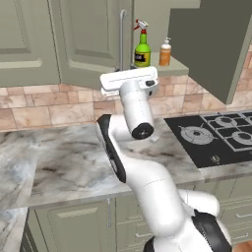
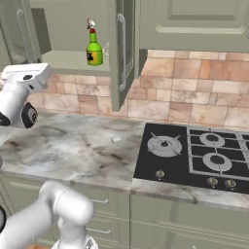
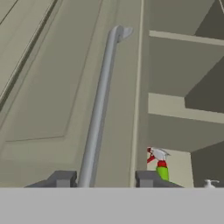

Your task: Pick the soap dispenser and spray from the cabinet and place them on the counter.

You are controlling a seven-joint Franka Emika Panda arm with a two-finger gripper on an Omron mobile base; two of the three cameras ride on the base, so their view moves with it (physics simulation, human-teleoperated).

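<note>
With the right cabinet [image 1: 88, 39] door swung open, my fingers [image 3: 104, 179] sit partly spread, straddling the left door's vertical bar handle [image 3: 98, 109] — whether the pads actually touch it, I can't tell. Nothing is held. My hand is up at the cabinet's lower edge, just below the shelf lip.

The spray [image 1: 142, 43] stands upright on the cabinet shelf, just beyond and to the right of my fingers past the door edge; in the hand view its red-and-white trigger head and green neck peek out beside my right finger. The soap dispenser [image 1: 165, 51] is upright on the same shelf, just right of the spray, apart from it — further from my fingers. The marble surface [image 1: 74, 162] lies well below my fingers, the stovetop [image 1: 216, 135] off to the right.
</note>
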